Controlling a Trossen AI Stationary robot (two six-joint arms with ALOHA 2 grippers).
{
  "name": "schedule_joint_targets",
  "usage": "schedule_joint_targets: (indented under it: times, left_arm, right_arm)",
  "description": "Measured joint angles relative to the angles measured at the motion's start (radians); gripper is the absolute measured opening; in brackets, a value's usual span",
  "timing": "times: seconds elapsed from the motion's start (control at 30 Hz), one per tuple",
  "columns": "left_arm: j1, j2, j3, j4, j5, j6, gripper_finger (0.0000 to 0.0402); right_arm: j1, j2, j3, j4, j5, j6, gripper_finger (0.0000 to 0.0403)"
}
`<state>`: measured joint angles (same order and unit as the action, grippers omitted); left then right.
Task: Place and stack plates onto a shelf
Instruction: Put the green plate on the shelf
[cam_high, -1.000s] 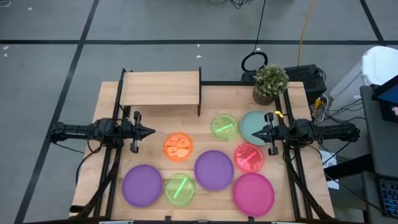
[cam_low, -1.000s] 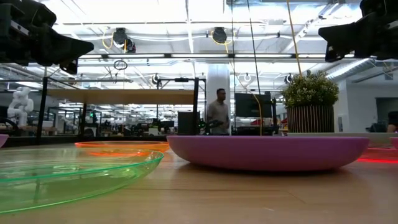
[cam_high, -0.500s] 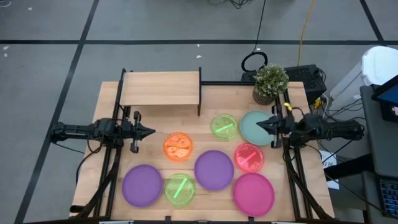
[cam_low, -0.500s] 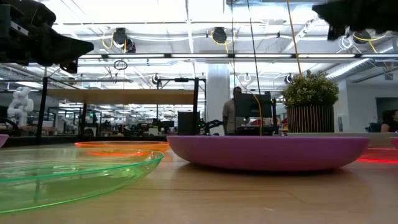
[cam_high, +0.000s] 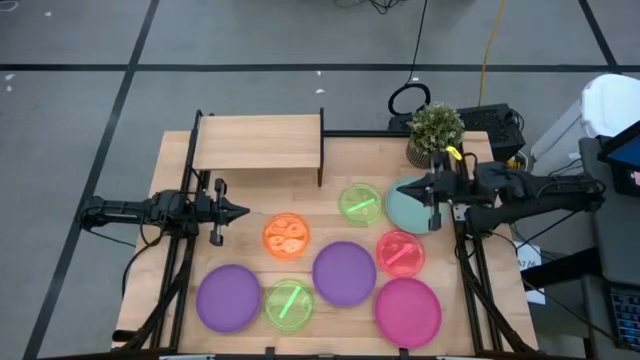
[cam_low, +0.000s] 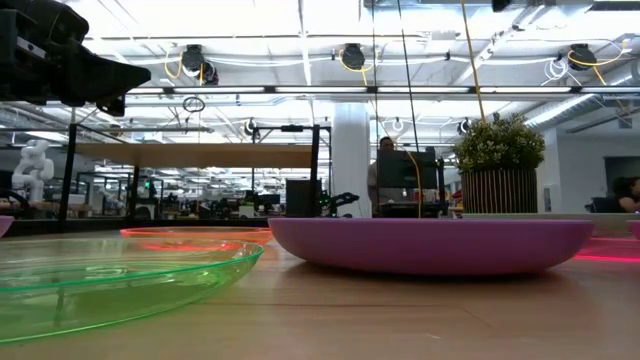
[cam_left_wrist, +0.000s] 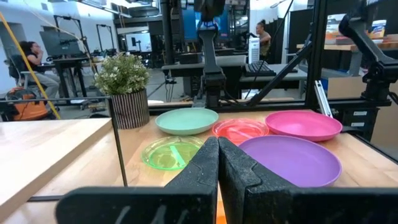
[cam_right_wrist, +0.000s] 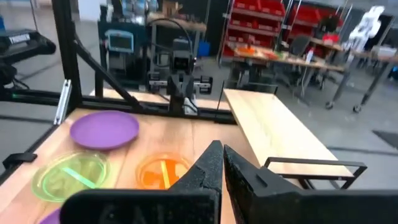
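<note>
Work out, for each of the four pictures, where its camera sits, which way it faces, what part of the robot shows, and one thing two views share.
High: overhead, straight down on the table, shelf and plates; both arms show.
Low: table height, level into the room; left hand up high.
Left wrist: faces across the table to the plant; shut left hand at bottom.
Right wrist: faces the shelf; shut right hand at bottom.
Shared: the teal plate, in the high and left wrist views.

Shelf (cam_high: 258, 141) back-left on table (cam_high: 500, 290); plates (cam_high: 343, 272) spread in front.
</note>
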<state>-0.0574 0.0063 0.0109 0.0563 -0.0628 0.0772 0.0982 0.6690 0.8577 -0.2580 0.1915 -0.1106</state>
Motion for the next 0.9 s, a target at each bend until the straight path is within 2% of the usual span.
schedule_joint_targets:
  times: [0.17,0.3,0.47,0.63,0.9]
  left_arm:
    - [0.0,0.0,0.0,0.0,0.0,0.0,0.0004]
    - [0.0,0.0,0.0,0.0,0.0,0.001,0.0004]
    - [-0.001,0.0,0.0,0.034,-0.09,0.075,0.0004]
    - [-0.001,0.0,0.019,0.092,-0.141,0.014,0.0004]
    - [0.0,0.099,0.232,0.018,-0.156,-0.038,0.0004]
  right_arm:
    - [0.0,0.098,0.182,-0.116,0.066,0.045,0.0]
    - [0.0,0.131,0.243,-0.165,0.071,0.089,0.0]
    - [0.0,0.132,0.244,-0.209,0.07,0.108,0.0]
    - [0.0,0.132,0.217,-0.219,0.07,0.155,0.0]
    - [0.02,0.132,0.078,-0.122,0.069,0.155,0.0]
